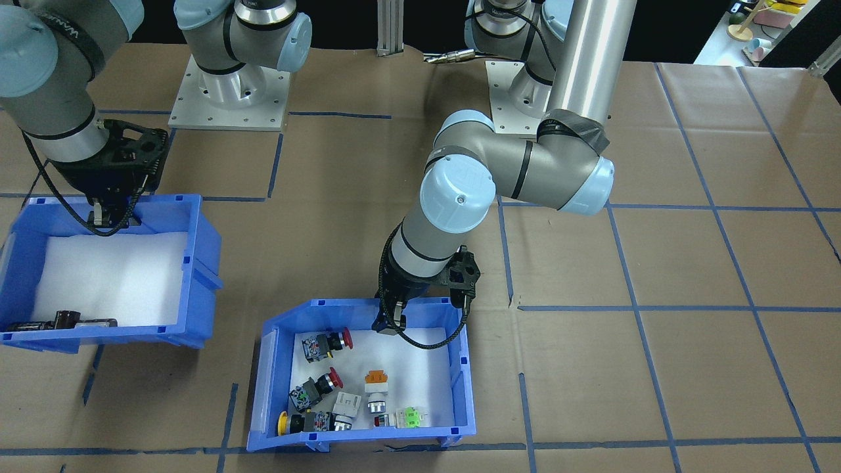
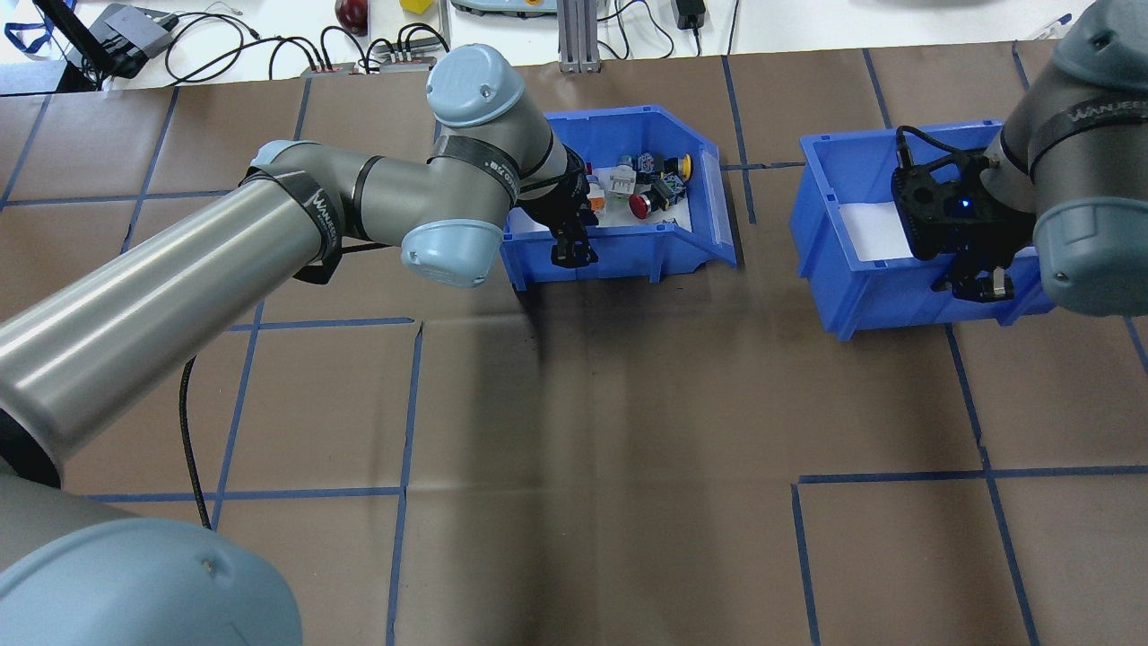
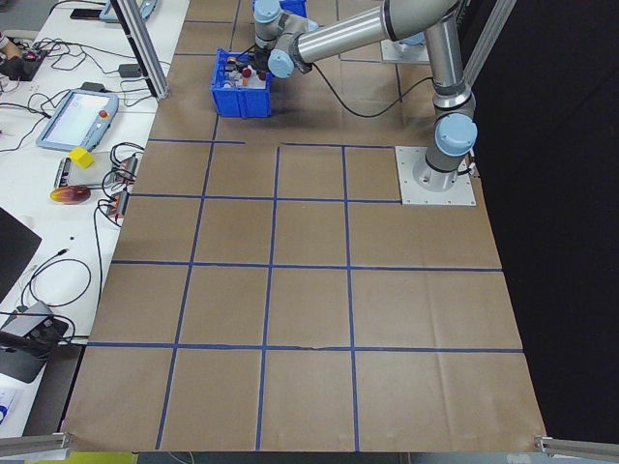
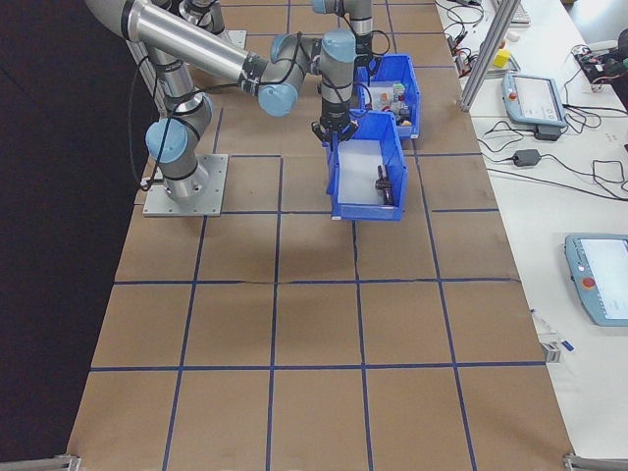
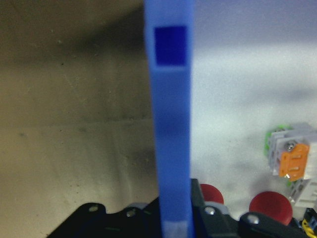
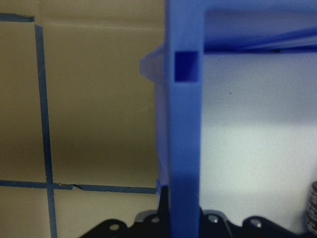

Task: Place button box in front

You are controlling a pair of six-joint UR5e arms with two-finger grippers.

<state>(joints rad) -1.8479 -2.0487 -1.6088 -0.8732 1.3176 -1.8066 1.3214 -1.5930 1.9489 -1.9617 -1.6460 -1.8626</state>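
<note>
left gripper [image 1: 393,320] pinching the robot-side wall of the button box [image 1: 453,381], one finger in, one out, likely to drag it forward; right gripper [image 1: 108,217] clamps the other blue bin [image 1: 190,263] rim likewise; button box sits mid-table far side

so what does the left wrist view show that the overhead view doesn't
Only the left wrist view shows the blue plastic button bin's wall edge-on, running between the left hand's fingers, one outside and one inside.

Only the overhead view shows the whole bin, the left hand at its near wall, the second blue bin and the right hand on it.

Both show red-capped and orange-capped push-buttons on white foam.
</note>
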